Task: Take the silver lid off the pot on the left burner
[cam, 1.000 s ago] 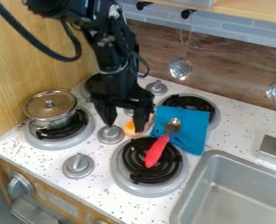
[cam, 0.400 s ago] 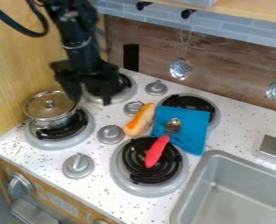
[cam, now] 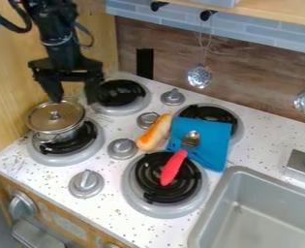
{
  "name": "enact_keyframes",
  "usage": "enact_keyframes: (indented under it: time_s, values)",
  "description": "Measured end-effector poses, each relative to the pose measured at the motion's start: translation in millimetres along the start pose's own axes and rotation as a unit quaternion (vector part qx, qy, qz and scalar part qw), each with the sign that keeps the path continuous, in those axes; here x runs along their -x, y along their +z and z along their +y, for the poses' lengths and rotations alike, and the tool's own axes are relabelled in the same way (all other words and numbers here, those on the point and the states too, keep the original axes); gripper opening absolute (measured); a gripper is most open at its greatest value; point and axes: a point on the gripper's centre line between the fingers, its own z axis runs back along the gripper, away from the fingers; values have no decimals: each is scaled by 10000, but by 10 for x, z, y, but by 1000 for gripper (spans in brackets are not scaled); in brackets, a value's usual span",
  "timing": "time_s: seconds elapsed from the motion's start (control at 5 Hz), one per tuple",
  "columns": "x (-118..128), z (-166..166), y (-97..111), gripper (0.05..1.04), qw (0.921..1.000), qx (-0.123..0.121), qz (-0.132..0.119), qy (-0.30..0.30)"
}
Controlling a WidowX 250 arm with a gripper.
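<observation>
Black 2-finger pincer (cam: 72,99), open & empty, shifted from orange-white bun-shaped toy (cam: 155,132) twd lidded metal pot (cam: 55,117); prob. pot's turn.

Blue cloth (cam: 209,144); red-handled spoon (cam: 173,167); orange-and-cream hot dog (cam: 155,132); black coils (cam: 156,190) on grey rings; white tabletop (cam: 105,207) speckled dark; pale blue-grey brick-patterned tiles (cam: 253,35).

The counter (cam: 115,211) is white with dark specks. Four black-coiled burners (cam: 140,202) lie on it, with grey knobs (cam: 86,183) between and beside them. An orange-and-cream bread roll (cam: 155,132) and a blue cloth (cam: 210,147) lie near the middle; a grey sink (cam: 265,218) is set in at the right edge.
</observation>
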Motion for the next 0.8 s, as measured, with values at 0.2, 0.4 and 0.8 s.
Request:
enact_keyframes:
  time_s: [0.2,0.4,0.8]
  values:
    - [-131,83,-90,998,9999,-78,71,8]
    - [-149,150,-160,998,9998,-188,100,49]
    - [-246,250,-225,998,9982,-518,-126,285]
